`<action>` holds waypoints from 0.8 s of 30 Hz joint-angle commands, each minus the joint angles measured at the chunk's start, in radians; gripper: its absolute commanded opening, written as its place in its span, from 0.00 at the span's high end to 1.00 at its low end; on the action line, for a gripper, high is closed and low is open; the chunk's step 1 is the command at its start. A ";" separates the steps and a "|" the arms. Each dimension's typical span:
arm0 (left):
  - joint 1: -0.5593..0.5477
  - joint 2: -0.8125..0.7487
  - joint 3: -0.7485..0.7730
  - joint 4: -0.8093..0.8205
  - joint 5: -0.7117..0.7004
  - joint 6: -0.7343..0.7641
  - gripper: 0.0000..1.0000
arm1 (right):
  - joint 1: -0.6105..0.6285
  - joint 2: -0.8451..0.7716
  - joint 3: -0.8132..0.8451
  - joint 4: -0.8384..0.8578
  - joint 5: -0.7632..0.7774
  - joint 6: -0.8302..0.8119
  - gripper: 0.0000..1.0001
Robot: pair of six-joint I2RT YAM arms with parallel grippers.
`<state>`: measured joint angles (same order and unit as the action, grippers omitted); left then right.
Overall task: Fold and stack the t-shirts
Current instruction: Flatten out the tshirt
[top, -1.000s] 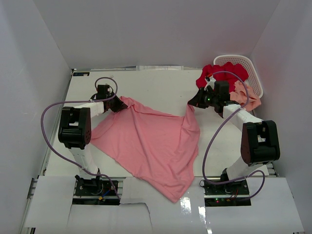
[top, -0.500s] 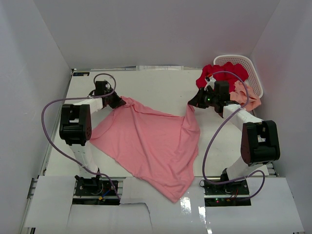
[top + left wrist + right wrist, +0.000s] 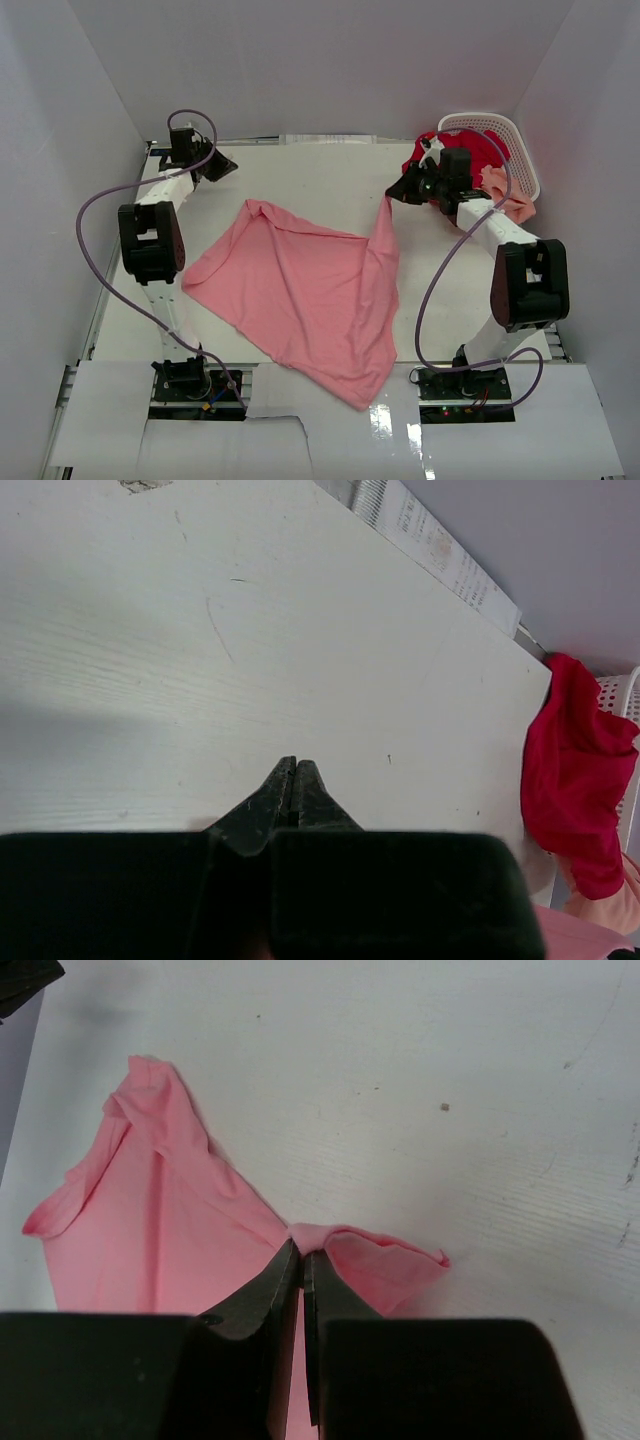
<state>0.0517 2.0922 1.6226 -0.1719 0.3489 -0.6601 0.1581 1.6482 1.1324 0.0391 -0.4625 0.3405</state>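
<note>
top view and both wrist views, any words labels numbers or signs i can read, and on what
None can be read.
White strip along the far edge of the table: rows of small print, too blurred to read.
Pink t-shirt, red t-shirt, basket: no print visible.

Spread shirt (image 3: 300,290) in the middle of the table (image 3: 300,175), basket (image 3: 500,120) in the far right corner, second shirt (image 3: 487,148) over the basket's left rim, third shirt (image 3: 510,200) over its near side, left gripper (image 3: 225,165) over the far left corner, right gripper (image 3: 392,196) at the spread shirt's far right corner
</note>
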 commanded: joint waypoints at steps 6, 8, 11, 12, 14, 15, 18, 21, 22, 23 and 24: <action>-0.001 0.091 0.093 -0.080 0.128 0.008 0.90 | -0.005 0.055 0.086 -0.011 -0.001 -0.020 0.92; 0.000 -0.008 0.004 -0.078 0.096 -0.018 0.75 | -0.005 0.050 0.078 -0.008 -0.002 -0.020 0.92; 0.000 -0.178 -0.168 -0.043 0.053 -0.047 0.51 | -0.005 0.047 0.058 0.004 -0.005 -0.018 0.92; 0.000 -0.219 -0.206 -0.034 0.041 -0.055 0.46 | -0.005 0.047 0.053 0.010 -0.005 -0.017 0.92; 0.000 -0.282 -0.288 -0.009 0.012 -0.059 0.35 | -0.005 0.047 0.041 0.013 -0.011 -0.014 0.92; 0.000 -0.328 -0.308 0.000 0.009 -0.058 0.34 | -0.005 0.044 0.038 0.018 -0.013 -0.014 0.92; 0.000 -0.374 -0.365 0.005 -0.016 -0.050 0.34 | -0.005 0.039 0.020 0.021 -0.011 -0.015 0.92; 0.000 -0.393 -0.414 0.006 -0.013 -0.058 0.35 | -0.005 0.032 0.000 0.028 -0.013 -0.015 0.92; 0.000 -0.403 -0.429 0.011 -0.005 -0.076 0.35 | -0.005 0.030 -0.005 0.033 -0.013 -0.015 0.92; 0.000 -0.406 -0.469 0.018 0.005 -0.087 0.36 | -0.005 0.030 -0.009 0.035 -0.013 -0.015 0.92; 0.000 -0.409 -0.492 0.046 0.033 -0.099 0.36 | -0.005 0.027 -0.020 0.036 -0.013 -0.015 0.92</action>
<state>0.0544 1.6958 1.2053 -0.1410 0.3573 -0.7250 0.1574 1.7081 1.1320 0.0307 -0.4671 0.3355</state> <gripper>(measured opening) 0.641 0.085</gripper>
